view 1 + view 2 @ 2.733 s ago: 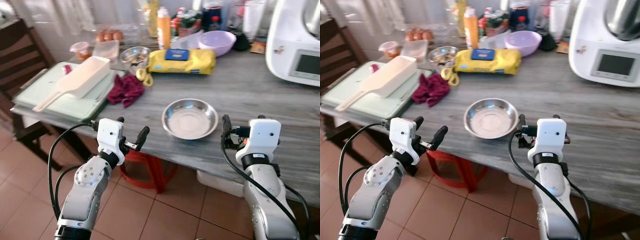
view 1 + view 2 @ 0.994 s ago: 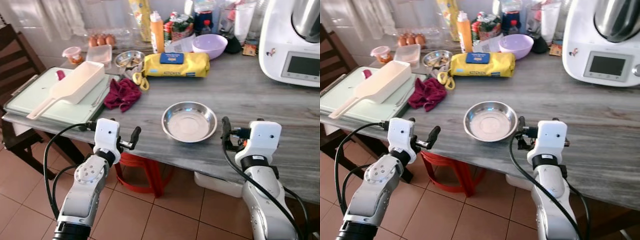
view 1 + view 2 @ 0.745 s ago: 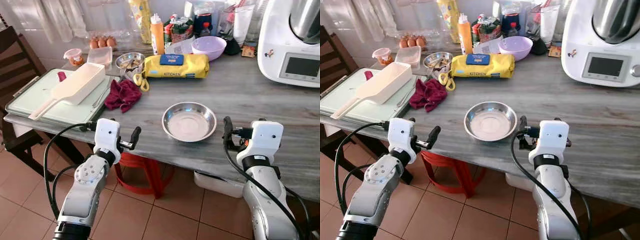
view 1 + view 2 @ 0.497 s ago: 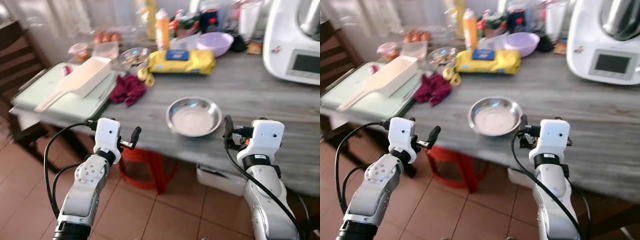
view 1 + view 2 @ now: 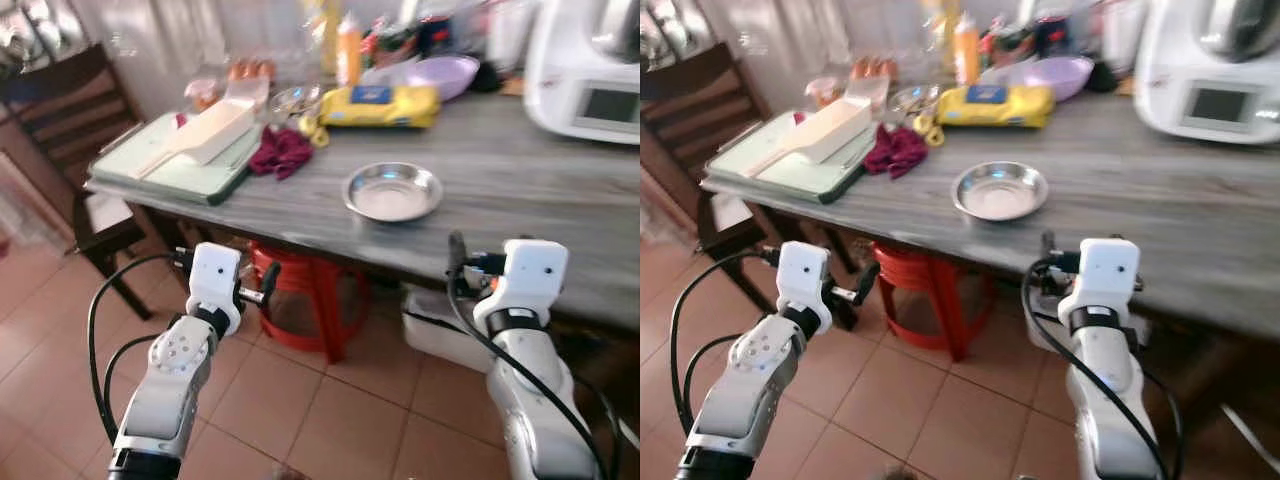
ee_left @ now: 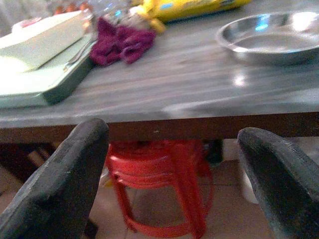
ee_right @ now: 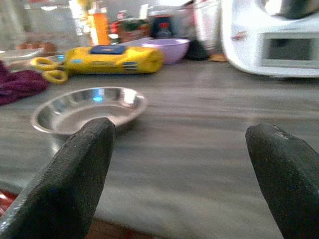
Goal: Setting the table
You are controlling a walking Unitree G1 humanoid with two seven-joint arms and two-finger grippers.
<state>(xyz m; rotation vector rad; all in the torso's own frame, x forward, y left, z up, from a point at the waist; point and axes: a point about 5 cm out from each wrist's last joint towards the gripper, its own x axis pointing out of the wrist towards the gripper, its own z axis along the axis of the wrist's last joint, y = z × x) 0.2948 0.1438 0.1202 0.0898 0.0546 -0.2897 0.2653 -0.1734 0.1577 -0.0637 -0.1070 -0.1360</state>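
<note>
A shallow steel bowl (image 5: 392,190) stands empty near the front edge of the grey wooden table (image 5: 510,180). Both arms are held out in front of me, above and short of the table edge. My left gripper (image 5: 255,290) is open, its fingers (image 6: 65,184) spread wide with nothing between them; past them lie the table edge and the bowl (image 6: 271,40). My right gripper (image 5: 478,262) is also open and empty, higher than the tabletop, with the bowl (image 7: 84,109) ahead of it.
A red stool (image 5: 300,300) and a white box (image 5: 435,325) sit under the table. On top lie a green tray (image 5: 170,165) with a cream scoop (image 5: 205,130), a red cloth (image 5: 283,152), a yellow packet (image 5: 378,103), a purple bowl (image 5: 435,72) and a white appliance (image 5: 590,65). A dark chair (image 5: 70,120) stands left.
The whole view has pulled back from the table, so more floor shows and the bowl lies farther off. Both arms keep the same pose, grippers still open.
</note>
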